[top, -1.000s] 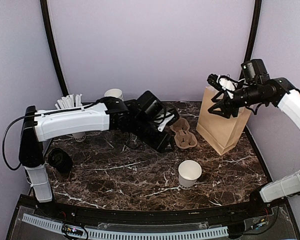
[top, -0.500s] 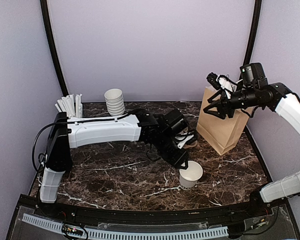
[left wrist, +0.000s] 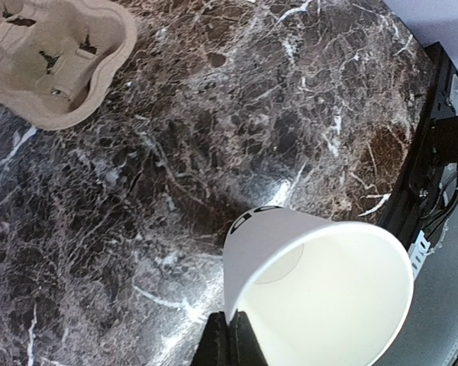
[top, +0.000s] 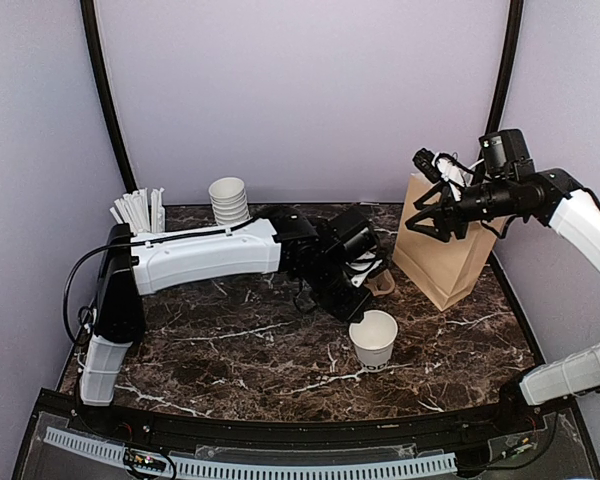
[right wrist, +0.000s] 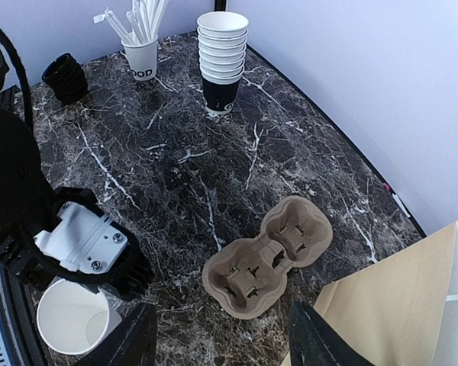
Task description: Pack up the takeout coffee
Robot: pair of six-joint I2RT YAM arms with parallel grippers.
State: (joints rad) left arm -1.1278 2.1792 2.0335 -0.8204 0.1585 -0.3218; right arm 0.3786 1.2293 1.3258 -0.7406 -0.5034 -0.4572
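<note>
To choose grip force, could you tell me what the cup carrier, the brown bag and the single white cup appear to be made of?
The cup carrier looks like moulded paper pulp: matte tan, rough, soft-edged. The brown bag looks like kraft paper: matte, crisp edges. The single white cup is probably paper: thin wall, smooth inside with a faint sheen hinting at a coating.

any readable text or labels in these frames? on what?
"OOD": on the white cup of sticks, possibly part of a longer word.
Black print near the rim of the single white cup: cut off, unreadable.
White mark on the dark bottom cup of the cup stack: too small to read.
Brown paper bag, cup carrier: no print visible.
</note>
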